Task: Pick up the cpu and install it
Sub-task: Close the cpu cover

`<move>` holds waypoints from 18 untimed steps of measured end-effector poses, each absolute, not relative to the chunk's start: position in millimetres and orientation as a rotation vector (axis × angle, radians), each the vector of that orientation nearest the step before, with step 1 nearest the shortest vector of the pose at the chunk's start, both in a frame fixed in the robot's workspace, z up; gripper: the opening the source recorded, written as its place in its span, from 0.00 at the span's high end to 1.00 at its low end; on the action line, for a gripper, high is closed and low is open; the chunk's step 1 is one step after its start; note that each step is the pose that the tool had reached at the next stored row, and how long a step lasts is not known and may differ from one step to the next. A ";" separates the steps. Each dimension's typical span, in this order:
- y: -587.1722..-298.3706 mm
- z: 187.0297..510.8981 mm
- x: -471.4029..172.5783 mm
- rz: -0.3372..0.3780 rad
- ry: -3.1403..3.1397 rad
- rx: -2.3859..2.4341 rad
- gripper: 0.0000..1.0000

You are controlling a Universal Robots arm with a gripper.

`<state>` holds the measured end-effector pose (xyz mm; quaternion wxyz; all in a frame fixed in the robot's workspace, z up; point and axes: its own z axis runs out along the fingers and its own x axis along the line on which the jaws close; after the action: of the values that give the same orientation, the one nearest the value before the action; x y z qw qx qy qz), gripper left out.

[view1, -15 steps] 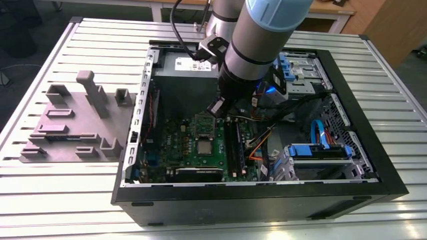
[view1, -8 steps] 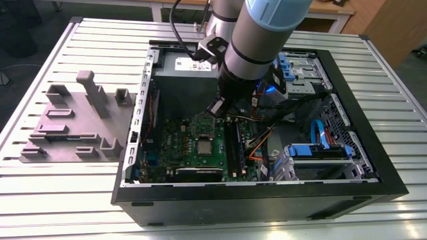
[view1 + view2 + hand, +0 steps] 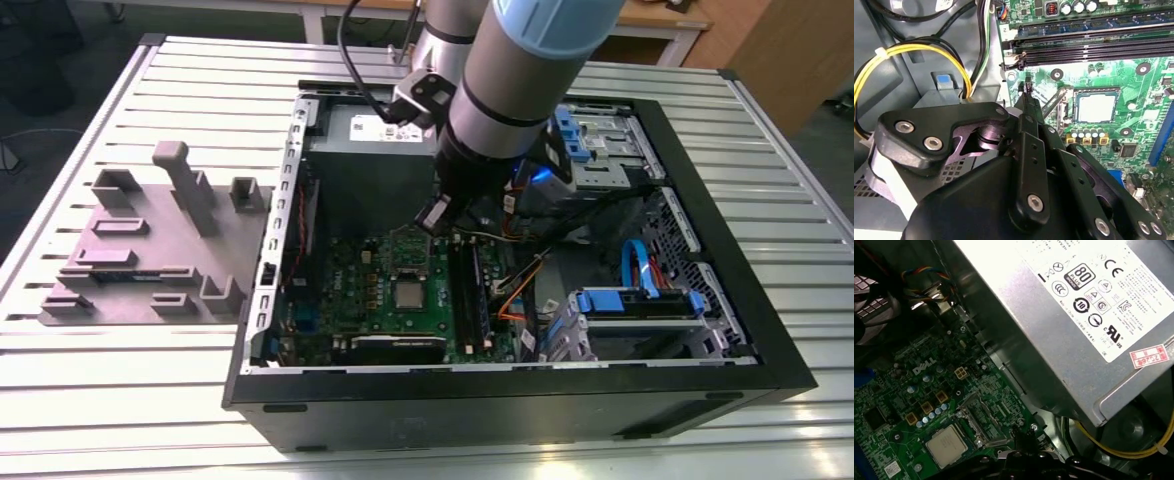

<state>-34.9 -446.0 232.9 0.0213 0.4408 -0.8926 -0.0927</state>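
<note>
The cpu (image 3: 407, 292) is a small silver-grey square lying flat in the socket on the green motherboard (image 3: 350, 300) inside the open computer case. In both wrist views the cpu (image 3: 1095, 106) (image 3: 949, 445) sits level in the socket, with a metal frame (image 3: 976, 421) beside it. My gripper (image 3: 434, 218) hangs above the board, beside the socket and apart from the cpu. In the second wrist view the gripper (image 3: 1026, 89) has its black fingers brought together to a narrow tip, with nothing between them. That tip (image 3: 1021, 432) is close to the frame's edge.
A large grey power supply (image 3: 367, 165) with a white label (image 3: 1089, 285) fills the case's far end. Black memory slots (image 3: 1094, 45) run next to the socket. Orange cables (image 3: 914, 47) and blue drive cages (image 3: 638, 300) crowd the exterior view's right. A grey fixture (image 3: 147, 250) lies outside on the slatted table.
</note>
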 end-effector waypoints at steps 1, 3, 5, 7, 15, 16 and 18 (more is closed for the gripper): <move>-446.0 233.7 -34.9 -0.287 -2.765 1.369 0.90; -446.0 235.1 -35.1 -0.287 -2.762 1.374 0.90; -446.0 235.4 -35.1 -0.287 -2.757 1.384 0.90; -446.0 235.7 -35.3 -0.287 -2.747 1.400 0.90; -446.0 237.6 -35.5 -0.285 -2.716 1.452 0.90; -446.0 238.2 -35.5 -0.284 -2.715 1.455 0.90; -446.0 239.1 -35.6 -0.284 -2.712 1.460 0.90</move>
<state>-35.6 -446.0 239.1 0.0245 0.4718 -0.8766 -0.0919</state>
